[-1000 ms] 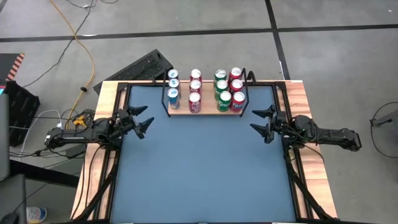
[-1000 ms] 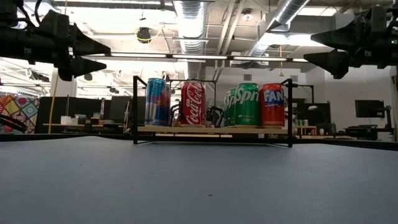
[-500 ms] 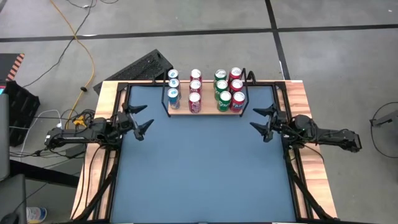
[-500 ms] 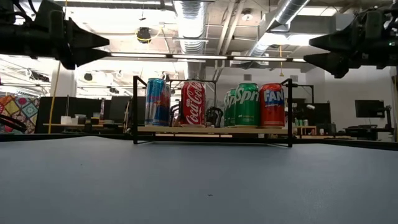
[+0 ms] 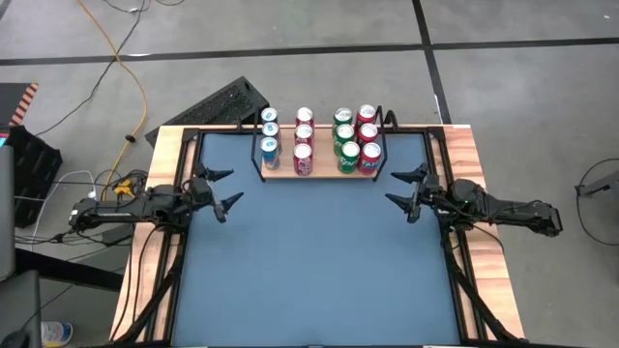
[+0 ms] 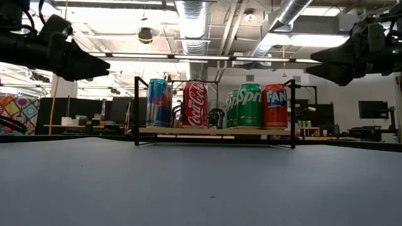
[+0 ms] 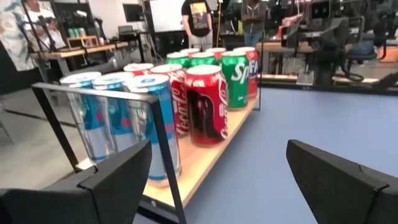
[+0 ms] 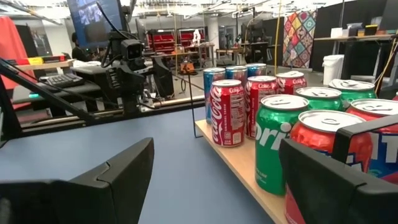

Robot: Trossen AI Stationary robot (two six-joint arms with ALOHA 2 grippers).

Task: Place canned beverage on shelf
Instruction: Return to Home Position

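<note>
Looking level at the shelf [image 6: 213,131], the red can [image 6: 195,104] reads "Coca-Cola" running up its side. The green can [image 6: 245,105] shows "Sprit", its last letter turned away, and the orange-red can [image 6: 275,105] shows "FAN". I can't make out the lettering on the blue and silver can [image 6: 158,102].

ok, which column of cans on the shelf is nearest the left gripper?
The blue cans, at the shelf's left end by the wire frame. The red-white cans, green cans and red cans stand farther from the left gripper; the right gripper waits opposite.
</note>
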